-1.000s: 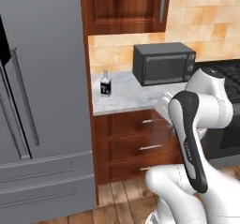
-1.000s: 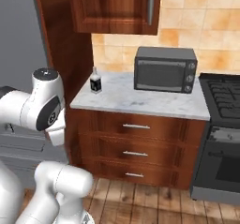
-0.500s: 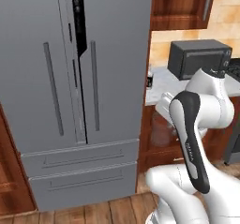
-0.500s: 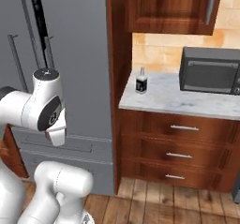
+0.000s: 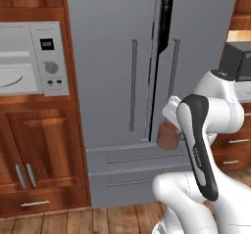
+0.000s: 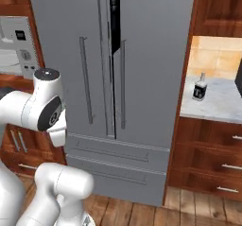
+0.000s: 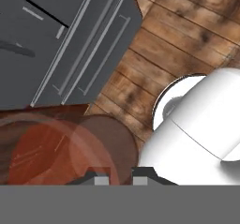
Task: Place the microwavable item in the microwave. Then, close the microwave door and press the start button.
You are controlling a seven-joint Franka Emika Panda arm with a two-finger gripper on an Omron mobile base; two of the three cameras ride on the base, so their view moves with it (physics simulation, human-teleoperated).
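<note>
Even, bright, flat rendered light with faint soft shadows and no glare; edges look slightly soft and pixelated, the near tumbler blurry.

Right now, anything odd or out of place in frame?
Nothing spilled or damaged. The microwave shows its pale interior, so its door is open. The gripper is shut on the glass tumbler, carried upright before the fridge.
</note>
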